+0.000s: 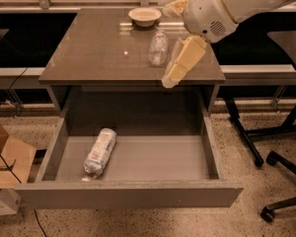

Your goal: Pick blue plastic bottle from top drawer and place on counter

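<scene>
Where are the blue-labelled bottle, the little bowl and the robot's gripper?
blue plastic bottle [100, 152], camera view: its label, mid-body.
bowl [144, 15], camera view: its inside.
gripper [166, 45], camera view: midway between its open fingers, above the right side of the counter [103, 48].
</scene>
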Controlling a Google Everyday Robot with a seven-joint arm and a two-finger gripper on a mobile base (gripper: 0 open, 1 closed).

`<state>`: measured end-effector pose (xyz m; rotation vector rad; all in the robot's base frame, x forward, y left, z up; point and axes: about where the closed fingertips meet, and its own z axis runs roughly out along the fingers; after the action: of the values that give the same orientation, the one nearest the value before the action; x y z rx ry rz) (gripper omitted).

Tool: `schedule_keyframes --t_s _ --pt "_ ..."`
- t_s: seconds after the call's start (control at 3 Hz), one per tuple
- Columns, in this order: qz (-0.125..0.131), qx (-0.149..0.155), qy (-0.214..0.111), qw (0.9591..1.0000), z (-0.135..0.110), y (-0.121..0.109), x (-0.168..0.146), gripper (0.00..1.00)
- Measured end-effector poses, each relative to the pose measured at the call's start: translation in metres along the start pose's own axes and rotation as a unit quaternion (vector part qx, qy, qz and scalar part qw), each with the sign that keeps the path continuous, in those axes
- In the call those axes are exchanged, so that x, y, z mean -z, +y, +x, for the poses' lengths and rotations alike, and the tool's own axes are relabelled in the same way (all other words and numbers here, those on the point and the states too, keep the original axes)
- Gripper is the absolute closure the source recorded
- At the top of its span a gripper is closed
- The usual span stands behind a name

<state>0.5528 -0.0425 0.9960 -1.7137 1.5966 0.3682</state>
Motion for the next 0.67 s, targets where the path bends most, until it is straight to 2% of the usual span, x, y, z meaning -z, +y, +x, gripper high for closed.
schedule_keyframes --t_s 0.33,0.67 --pt "-0.038 0.024 0.015 0.9989 -0.003 0.006 -0.024 0.00" --pt "-0.108 0.087 0.053 0.9889 -0.007 0.030 -0.082 0.00"
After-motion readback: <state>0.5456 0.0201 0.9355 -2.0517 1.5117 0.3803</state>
